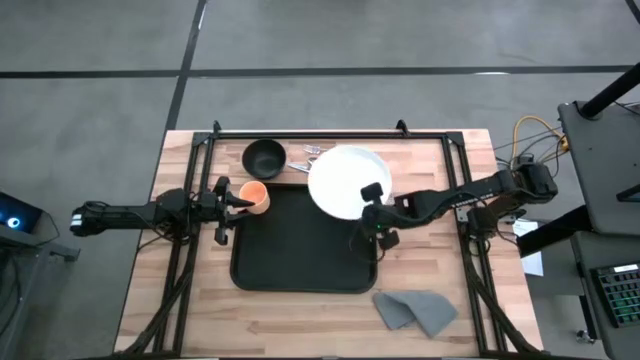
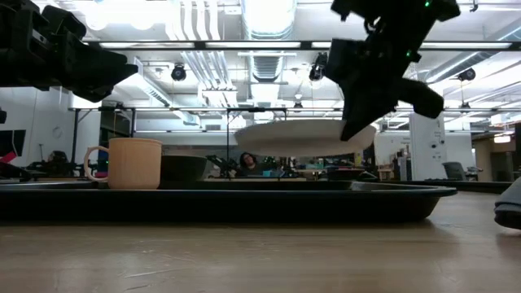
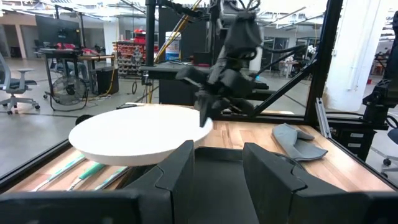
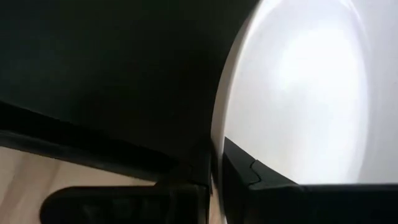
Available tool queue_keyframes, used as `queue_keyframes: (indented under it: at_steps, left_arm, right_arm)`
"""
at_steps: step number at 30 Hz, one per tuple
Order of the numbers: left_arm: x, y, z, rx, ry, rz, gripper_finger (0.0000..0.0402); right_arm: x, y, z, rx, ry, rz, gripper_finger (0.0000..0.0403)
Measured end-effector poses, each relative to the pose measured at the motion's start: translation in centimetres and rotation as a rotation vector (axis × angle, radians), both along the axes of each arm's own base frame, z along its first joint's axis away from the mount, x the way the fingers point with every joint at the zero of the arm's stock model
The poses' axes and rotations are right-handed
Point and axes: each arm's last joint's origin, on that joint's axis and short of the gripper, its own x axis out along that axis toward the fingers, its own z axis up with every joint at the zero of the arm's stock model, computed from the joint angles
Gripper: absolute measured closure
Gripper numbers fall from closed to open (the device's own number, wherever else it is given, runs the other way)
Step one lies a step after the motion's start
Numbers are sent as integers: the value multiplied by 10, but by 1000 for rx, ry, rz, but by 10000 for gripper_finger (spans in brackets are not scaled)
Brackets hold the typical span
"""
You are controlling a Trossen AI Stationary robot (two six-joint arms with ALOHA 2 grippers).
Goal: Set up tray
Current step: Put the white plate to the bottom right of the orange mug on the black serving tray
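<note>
The black tray (image 1: 300, 250) lies in the middle of the table. A white round plate (image 1: 340, 178) hangs over the tray's far right corner, held by my right gripper (image 1: 372, 197), which reaches in from the table's right. In the low view the plate (image 2: 301, 138) floats above the tray (image 2: 244, 199). An orange cup (image 1: 257, 196) stands upright at the tray's far left corner. My left gripper (image 1: 233, 200) is open, raised above and just left of the cup; its fingers (image 3: 174, 174) show no cup between them. My right gripper is shut on the plate's rim (image 4: 214, 155) at its near right side, pinched with one finger above and one below. The fingers come slanting from the table's right. The plate is lifted clear of tray and table and sits roughly level (image 2: 269, 142).
A small black bowl (image 1: 264, 157) stands on the table beyond the tray's far edge, with cutlery (image 1: 308, 156) beside it, partly under the plate. A crumpled grey cloth (image 1: 415, 310) lies near the table's near right corner. Black frame rails run along both sides.
</note>
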Motion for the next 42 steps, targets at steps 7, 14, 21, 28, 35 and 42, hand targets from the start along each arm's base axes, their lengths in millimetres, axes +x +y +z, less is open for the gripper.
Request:
queue_keyframes:
  at_steps: [7, 14, 21, 28, 35, 42]
  left_arm:
    - [0, 0, 0, 0, 0, 0, 283]
    - [0, 0, 0, 0, 0, 0, 283]
    - [0, 0, 0, 0, 1, 0, 283]
    - [0, 0, -1, 0, 5, 0, 283]
    - [0, 0, 0, 0, 4, -1, 283]
    - [0, 0, -1, 0, 7, 0, 283]
  right_arm:
    - [4, 22, 0, 21, -1, 243, 395]
    - [13, 38, -7, 22, -13, 508, 395]
    - [32, 44, -19, 36, 18, 608, 394]
    - [65, 54, -32, 10, 54, 682, 394]
    - [91, 63, -43, 13, 67, 747, 394]
    - [109, 67, -49, -1, 63, 767, 394]
